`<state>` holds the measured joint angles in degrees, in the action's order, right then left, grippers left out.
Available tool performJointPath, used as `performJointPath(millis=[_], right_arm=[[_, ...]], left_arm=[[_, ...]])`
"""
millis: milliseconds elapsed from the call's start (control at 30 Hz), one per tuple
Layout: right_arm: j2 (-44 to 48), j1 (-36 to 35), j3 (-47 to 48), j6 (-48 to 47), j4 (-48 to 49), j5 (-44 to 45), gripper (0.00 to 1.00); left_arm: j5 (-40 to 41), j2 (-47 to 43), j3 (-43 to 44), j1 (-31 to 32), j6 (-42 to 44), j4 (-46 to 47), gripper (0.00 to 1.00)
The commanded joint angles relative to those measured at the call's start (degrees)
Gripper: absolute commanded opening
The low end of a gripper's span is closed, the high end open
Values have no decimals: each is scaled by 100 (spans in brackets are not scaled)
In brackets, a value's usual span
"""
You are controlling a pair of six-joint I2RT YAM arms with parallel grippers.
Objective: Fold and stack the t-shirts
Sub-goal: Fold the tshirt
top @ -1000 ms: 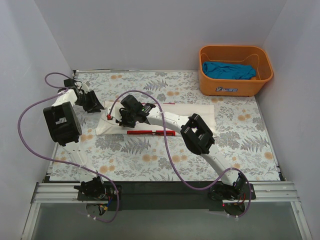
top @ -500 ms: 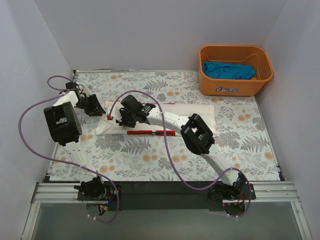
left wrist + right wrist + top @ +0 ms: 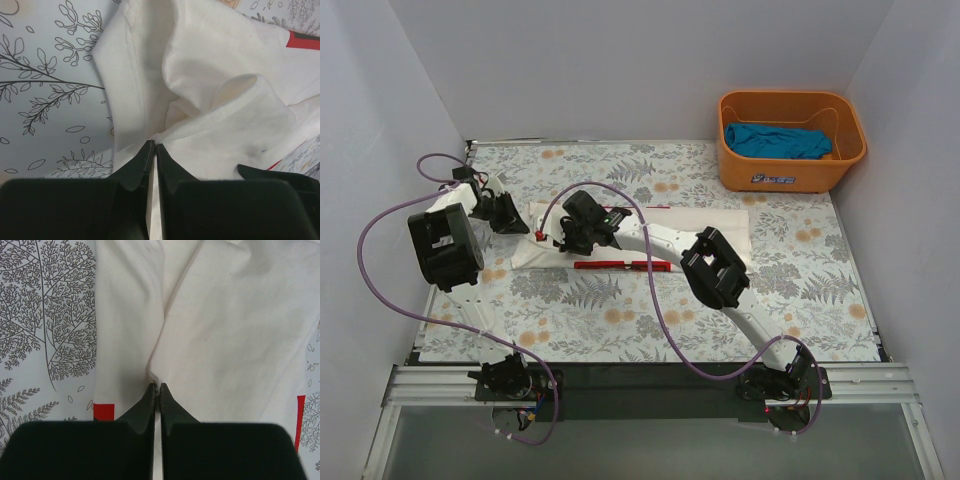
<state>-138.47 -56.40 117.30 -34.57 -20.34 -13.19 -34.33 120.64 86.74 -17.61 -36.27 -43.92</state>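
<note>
Left fingers (image 3: 140, 167), wrist view: pressed together on a pinch of the white t-shirt (image 3: 215, 65), with only a thin sliver of cloth showing between them. From the tips the fabric rises in a loose, cupped fold, and a seamed edge runs up the left side over the leaf-printed worktop (image 3: 45, 90).

Right fingers (image 3: 145, 407), wrist view: likewise together, clamped on a ridge of the same white t-shirt (image 3: 235, 330). A crease climbs from the tips toward the top of the view. A small red patch (image 3: 103, 411) shows just left of the fingers, and a narrow red strip (image 3: 300, 420) near the right edge.

Overhead view, as I see it from the console: the white t-shirt (image 3: 730, 225) lies stretched across the middle of the worktop (image 3: 620, 320), its red trim (image 3: 620, 265) along the near edge. The left fingers (image 3: 510, 218) sit at the shirt's left end; the right fingers (image 3: 568, 235) sit just beside them, further in over the cloth (the right arm reaches diagonally across the garment and hides part of it).

Far right corner: the teal-blue t-shirt (image 3: 775, 140) lies crumpled inside the orange basket (image 3: 790, 178), well apart from both arms. I cannot see a red shirt anywhere in these views.
</note>
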Motion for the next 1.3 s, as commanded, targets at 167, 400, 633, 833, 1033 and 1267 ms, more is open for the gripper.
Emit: performJointPath(millis=[167, 400, 633, 833, 1033, 1267], right_arm=[[514, 208, 136, -76, 258, 62, 1], [655, 375, 65, -155, 416, 62, 1], [831, 516, 57, -314, 513, 36, 1], [936, 630, -145, -533, 557, -96, 1], [1042, 666, -409, -762, 636, -122, 1], [1244, 701, -769, -771, 636, -578, 1]], left_arm=[[-118, -366, 545, -6, 120, -441, 0], [-285, -287, 1142, 3, 15, -1073, 0], [-584, -163, 1460, 3, 32, -1865, 0], [-645, -269, 1232, 3, 138, -2287, 0], [-760, -471, 810, 3, 138, -2384, 0], [-575, -585, 520, -41, 103, -2358, 0]])
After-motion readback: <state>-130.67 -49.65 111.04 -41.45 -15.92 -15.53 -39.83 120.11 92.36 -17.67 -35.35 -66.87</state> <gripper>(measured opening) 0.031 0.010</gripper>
